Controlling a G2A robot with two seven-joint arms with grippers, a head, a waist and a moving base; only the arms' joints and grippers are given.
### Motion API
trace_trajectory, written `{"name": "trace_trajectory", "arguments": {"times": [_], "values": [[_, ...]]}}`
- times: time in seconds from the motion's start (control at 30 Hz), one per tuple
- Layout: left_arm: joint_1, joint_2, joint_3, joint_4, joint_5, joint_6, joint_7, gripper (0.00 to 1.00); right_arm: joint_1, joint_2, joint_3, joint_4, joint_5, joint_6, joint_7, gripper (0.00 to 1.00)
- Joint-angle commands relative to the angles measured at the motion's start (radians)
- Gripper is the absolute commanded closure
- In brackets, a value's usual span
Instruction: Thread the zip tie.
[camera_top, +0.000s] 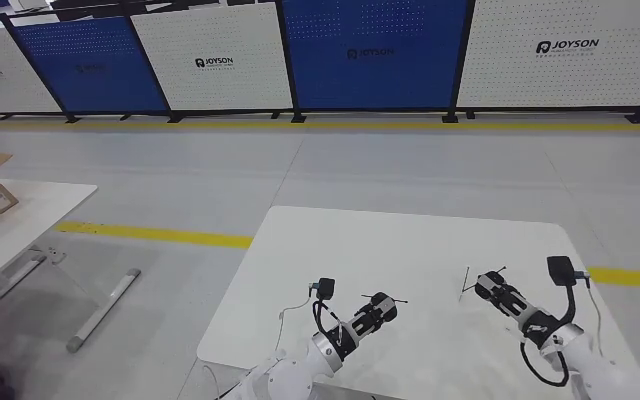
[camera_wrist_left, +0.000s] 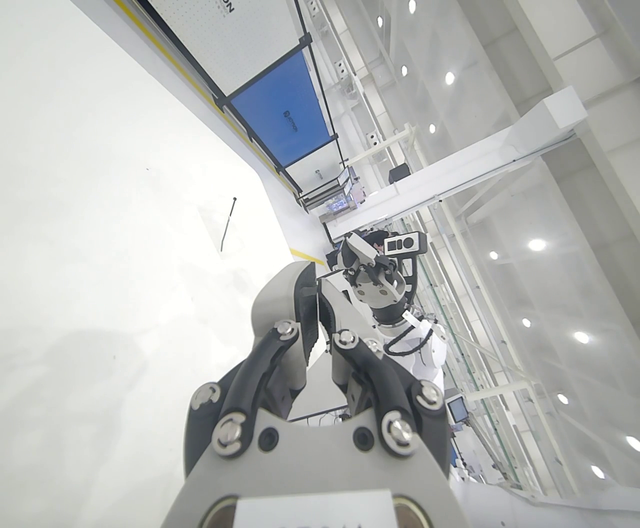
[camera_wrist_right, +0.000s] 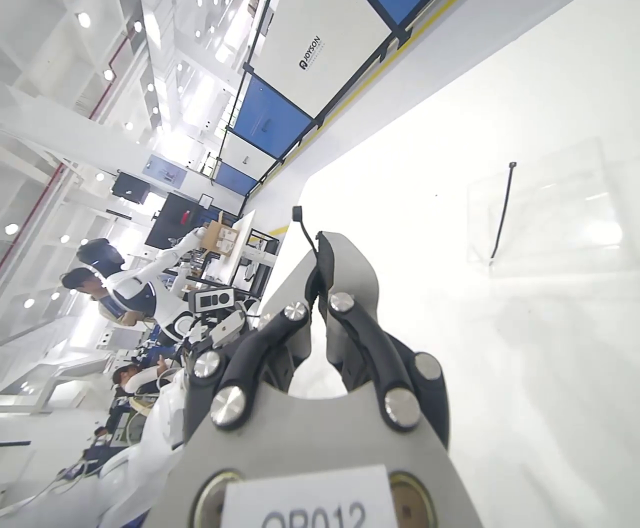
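My left gripper (camera_top: 383, 303) is low over the near left part of the white table (camera_top: 400, 250), shut on a thin black zip tie (camera_top: 372, 297) that sticks out on both sides of the fingers. Its own view shows that tie (camera_wrist_left: 317, 305) edge-on between the pads. My right gripper (camera_top: 490, 283) is over the near right part, shut on a second zip tie (camera_wrist_right: 303, 227) whose square head stands above the fingertips. A third zip tie (camera_top: 464, 282) lies loose on the table between the two grippers, closer to the right one, on a clear sheet (camera_wrist_right: 550, 210).
The table's near edge runs just behind both arms, and its far corners are rounded. Another white table (camera_top: 30, 210) stands to the left across the floor. Blue and white pegboard panels (camera_top: 300, 60) line the back.
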Motion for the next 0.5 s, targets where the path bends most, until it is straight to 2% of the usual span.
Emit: {"name": "trace_trajectory", "arguments": {"times": [0.0, 0.17, 0.27, 0.37, 0.47], "values": [[0.0, 0.0, 0.0, 0.0, 0.0, 0.0, 0.0, 1.0, 0.0, 0.0, 0.0, 0.0, 0.0, 0.0, 0.0, 1.0], [0.0, 0.0, 0.0, 0.0, 0.0, 0.0, 0.0, 1.0, -0.002, -0.001, 0.0, -0.002, 0.003, -0.005, -0.014, 1.0], [0.0, 0.0, 0.0, 0.0, 0.0, 0.0, 0.0, 1.0, -0.045, -0.009, -0.013, -0.002, 0.031, -0.077, -0.12, 1.0], [0.0, 0.0, 0.0, 0.0, 0.0, 0.0, 0.0, 1.0, -0.087, -0.014, -0.016, 0.014, 0.084, -0.159, -0.175, 1.0], [0.0, 0.0, 0.0, 0.0, 0.0, 0.0, 0.0, 1.0, -0.111, -0.017, -0.033, 0.03, 0.085, -0.196, -0.204, 1.0]]}}
